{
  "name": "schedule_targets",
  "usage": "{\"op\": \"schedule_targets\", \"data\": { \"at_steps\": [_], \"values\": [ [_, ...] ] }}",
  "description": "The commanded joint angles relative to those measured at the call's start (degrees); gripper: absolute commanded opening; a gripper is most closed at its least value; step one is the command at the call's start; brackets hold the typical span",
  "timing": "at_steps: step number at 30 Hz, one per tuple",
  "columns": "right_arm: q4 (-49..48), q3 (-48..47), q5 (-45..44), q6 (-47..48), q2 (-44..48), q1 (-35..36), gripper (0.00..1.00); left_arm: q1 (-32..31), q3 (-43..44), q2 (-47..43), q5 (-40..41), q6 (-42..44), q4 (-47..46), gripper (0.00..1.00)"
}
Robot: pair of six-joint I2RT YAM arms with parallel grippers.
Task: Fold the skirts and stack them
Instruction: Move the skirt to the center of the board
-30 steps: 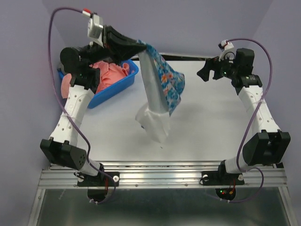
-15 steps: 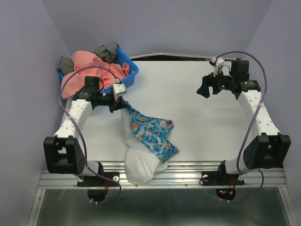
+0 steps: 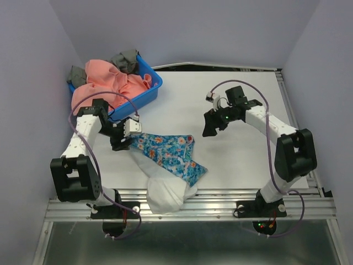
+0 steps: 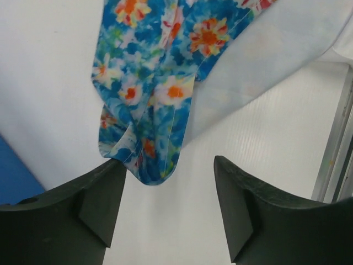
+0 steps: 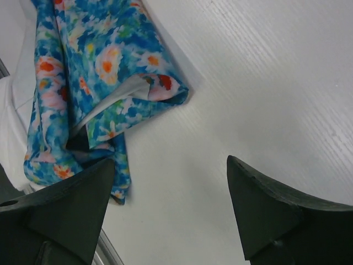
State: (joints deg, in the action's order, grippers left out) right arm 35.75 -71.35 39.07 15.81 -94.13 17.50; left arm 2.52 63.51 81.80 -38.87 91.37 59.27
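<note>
The bright blue flowered skirt (image 3: 168, 154) lies crumpled on the table, its white lining (image 3: 164, 193) hanging over the front edge. My left gripper (image 3: 126, 139) stands open at the skirt's left end. In the left wrist view the skirt's corner (image 4: 146, 99) touches the tip of the left finger (image 4: 102, 196), and nothing sits between the jaws of that gripper (image 4: 170, 185). My right gripper (image 3: 209, 125) is open just right of the skirt. In the right wrist view the skirt (image 5: 94, 72) lies ahead and left of the gripper (image 5: 171, 179). The salmon-pink skirt (image 3: 102, 83) is heaped in the basket.
The blue plastic basket (image 3: 150, 90) stands at the back left, with grey cloths (image 3: 126, 58) on top and pink cloth spilling over its left side. The metal rail (image 3: 220, 201) runs along the table's front edge.
My left gripper has opened and let go of the blue skirt, which now lies on the table. The right arm has swung left and nearer, toward the skirt.
</note>
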Motion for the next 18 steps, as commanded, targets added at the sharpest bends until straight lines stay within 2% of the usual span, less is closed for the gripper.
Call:
{"op": "schedule_targets", "data": {
  "at_steps": [1,4,7,12,16,17,18],
  "values": [
    [-12.1,-2.7,-0.9,-8.6,-6.4,0.9,0.86,1.3,7.6,-3.4,-5.4,0.8,4.1,0.82],
    [-9.8,-8.6,2.7,-11.0,-13.6,2.9,0.80,1.3,11.9,-4.5,-9.6,-4.4,2.6,0.82],
    [-7.6,-9.6,4.6,-11.9,-17.2,4.4,0.77,-0.2,14.9,-3.9,-11.1,-8.6,1.6,0.82],
    [-12.7,-6.8,2.9,-14.2,-19.1,7.2,0.78,-10.3,10.7,-5.9,-7.4,-16.0,-8.8,0.83],
    [-16.8,-7.0,1.8,-15.7,-22.2,8.4,0.73,-17.3,6.3,-6.8,-5.3,-21.5,-15.2,0.82],
    [-17.5,-7.6,1.8,-15.6,-22.8,9.1,0.69,-18.5,5.7,-6.7,-5.1,-22.7,-16.3,0.82],
    [-18.1,-7.9,1.9,-15.5,-23.6,9.1,0.55,-20.3,4.6,-6.6,-4.6,-23.3,-16.8,0.82]
  ]
}}
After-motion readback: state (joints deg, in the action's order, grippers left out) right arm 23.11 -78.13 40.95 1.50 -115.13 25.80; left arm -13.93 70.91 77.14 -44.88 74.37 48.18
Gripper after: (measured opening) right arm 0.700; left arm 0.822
